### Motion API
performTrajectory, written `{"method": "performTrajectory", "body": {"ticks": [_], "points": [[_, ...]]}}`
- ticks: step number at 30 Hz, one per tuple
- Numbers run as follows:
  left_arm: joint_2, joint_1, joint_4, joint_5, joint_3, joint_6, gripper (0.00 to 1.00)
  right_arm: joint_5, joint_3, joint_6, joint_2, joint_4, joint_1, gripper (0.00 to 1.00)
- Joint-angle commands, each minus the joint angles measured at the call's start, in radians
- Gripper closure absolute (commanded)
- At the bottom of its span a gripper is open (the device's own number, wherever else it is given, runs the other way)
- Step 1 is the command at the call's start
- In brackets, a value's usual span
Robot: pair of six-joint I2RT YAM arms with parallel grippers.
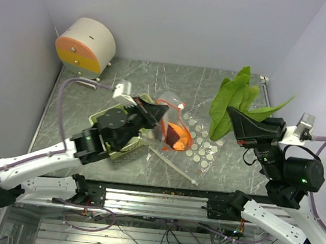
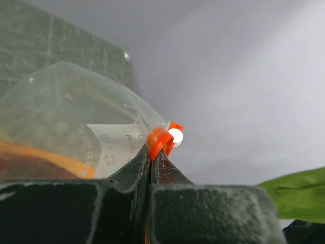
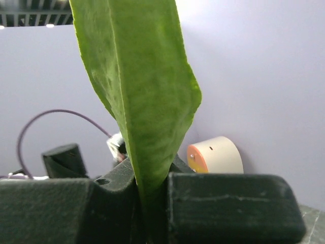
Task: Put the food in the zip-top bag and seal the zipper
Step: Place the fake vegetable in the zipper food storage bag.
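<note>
Glossy clear plastic bag — matt leaves
</note>
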Motion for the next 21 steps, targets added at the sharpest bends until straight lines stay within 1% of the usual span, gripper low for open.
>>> {"method": "performTrajectory", "body": {"ticks": [1, 6, 10, 17, 21], "points": [[0.120, 0.000, 0.276, 0.135, -0.033, -0.133, 0.93, -0.034, 0.000, -0.023, -0.056, -0.076, -0.002, 1.00], [0.290, -0.001, 0.432, 0.218, -0.089, -0.263, 0.93, -0.041, -0.028, -0.046, -0.089, -0.079, -0.001, 1.00], [0.338, 0.007, 0.546, 0.236, -0.175, -0.362, 0.93, -0.049, -0.067, -0.062, -0.073, -0.074, -0.001, 1.00], [0.324, 0.044, 0.504, 0.247, -0.227, -0.394, 0.93, -0.054, -0.177, -0.063, -0.053, 0.015, -0.001, 1.00], [0.310, 0.088, 0.462, 0.278, -0.231, -0.397, 0.93, -0.080, -0.204, -0.053, -0.041, 0.024, -0.002, 1.00]]}}
